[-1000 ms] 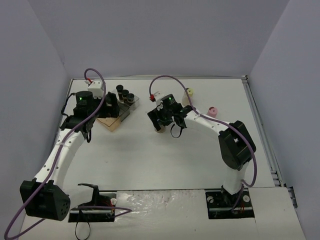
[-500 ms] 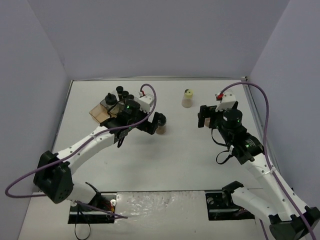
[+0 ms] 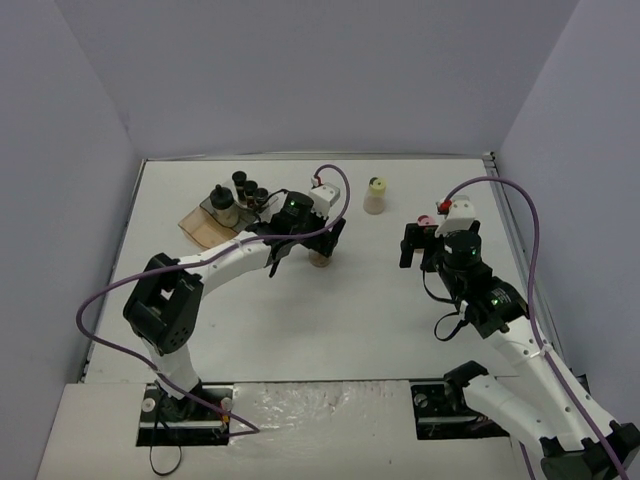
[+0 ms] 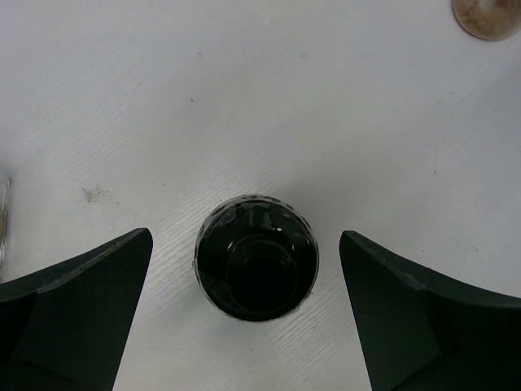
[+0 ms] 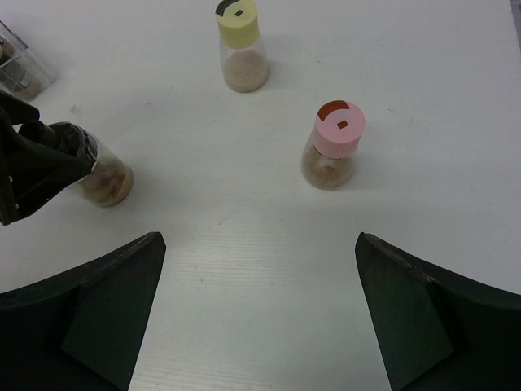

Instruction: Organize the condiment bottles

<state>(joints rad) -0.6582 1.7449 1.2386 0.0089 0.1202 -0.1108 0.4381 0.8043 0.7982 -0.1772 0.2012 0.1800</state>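
Observation:
A black-capped jar (image 4: pixel 256 259) with brown contents stands upright on the white table (image 3: pixel 300 320); it also shows in the right wrist view (image 5: pixel 98 171). My left gripper (image 4: pixel 246 237) is open, one finger on each side of the jar, neither touching it; in the top view the left gripper (image 3: pixel 325 235) covers most of it. My right gripper (image 5: pixel 260 240) is open and empty, and shows at the right in the top view (image 3: pixel 415 245). A pink-capped jar (image 5: pixel 334 147) and a yellow-green-capped jar (image 5: pixel 240 45) stand ahead of it. Several black-capped jars (image 3: pixel 245 188) stand in the tray.
The stepped clear-and-amber tray (image 3: pixel 200 222) sits at the back left; its corner shows in the right wrist view (image 5: pixel 20 65). The yellow-green-capped jar (image 3: pixel 375 195) stands at the back centre. The pink-capped jar is partly hidden by my right gripper in the top view. Grey walls enclose the table.

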